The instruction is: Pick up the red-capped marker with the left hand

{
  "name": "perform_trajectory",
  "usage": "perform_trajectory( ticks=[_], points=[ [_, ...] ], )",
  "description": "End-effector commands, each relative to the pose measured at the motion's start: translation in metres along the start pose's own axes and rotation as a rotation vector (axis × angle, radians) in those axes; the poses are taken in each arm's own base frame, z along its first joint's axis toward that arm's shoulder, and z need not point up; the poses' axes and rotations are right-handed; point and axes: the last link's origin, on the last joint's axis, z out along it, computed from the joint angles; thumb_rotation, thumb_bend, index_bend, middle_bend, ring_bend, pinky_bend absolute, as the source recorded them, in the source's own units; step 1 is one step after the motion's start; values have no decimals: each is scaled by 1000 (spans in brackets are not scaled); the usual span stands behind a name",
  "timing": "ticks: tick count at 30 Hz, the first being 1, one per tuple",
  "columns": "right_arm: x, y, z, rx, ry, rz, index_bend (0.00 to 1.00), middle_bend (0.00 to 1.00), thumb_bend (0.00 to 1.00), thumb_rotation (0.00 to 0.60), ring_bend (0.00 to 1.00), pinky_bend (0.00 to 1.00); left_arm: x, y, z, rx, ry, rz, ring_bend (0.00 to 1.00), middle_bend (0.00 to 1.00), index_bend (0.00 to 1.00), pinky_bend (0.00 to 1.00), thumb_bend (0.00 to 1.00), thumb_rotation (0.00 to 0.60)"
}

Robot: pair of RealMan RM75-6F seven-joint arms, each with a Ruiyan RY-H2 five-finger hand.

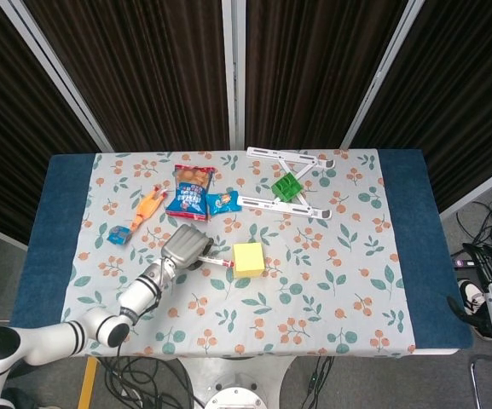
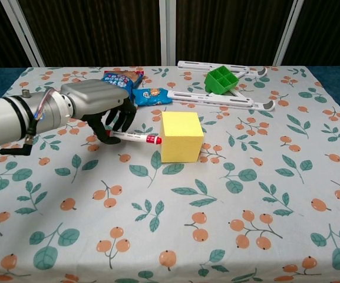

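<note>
The red-capped marker (image 2: 135,138) is a thin white pen lying almost level, red cap pointing right. My left hand (image 2: 102,109) grips its rear end with fingers curled around the barrel; in the head view the left hand (image 1: 186,247) is left of table centre. The marker (image 1: 218,263) has its cap tip against the left face of a yellow cube (image 2: 181,136). The part of the barrel inside my fingers is hidden. My right hand (image 1: 489,264) hangs beyond the table's right edge, dark fingers spread and holding nothing.
Behind my left hand lie a blue snack bag (image 2: 118,78) and a small blue packet (image 2: 152,96). An orange rubber chicken (image 1: 147,208) is at the left. A white folding stand (image 2: 228,100) and a green tray (image 2: 221,79) sit at the back right.
</note>
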Motion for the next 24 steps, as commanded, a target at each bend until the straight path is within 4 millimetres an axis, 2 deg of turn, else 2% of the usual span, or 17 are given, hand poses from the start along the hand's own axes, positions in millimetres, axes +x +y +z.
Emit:
perform_trajectory(
  ticks=[1,18,21,24],
  points=[
    [-1,1,0,-3,-2,2,5,98,176,600,0,0,3,8,7,-11,-2,6,581,737,685,745,458,600],
    [1,8,-1,-17,5,5,5,98,176,600,0,0,26,48,43,-47,2,30,581,736,685,745,458,600],
    [2,8,-1,-17,5,6,5,98,176,600,0,0,29,51,46,-44,4,27,580,736,685,745,458,600],
    [3,8,0,-12,8,6,5,98,176,600,0,0,32,46,42,-23,17,14,581,736,685,745,458,600]
  ],
)
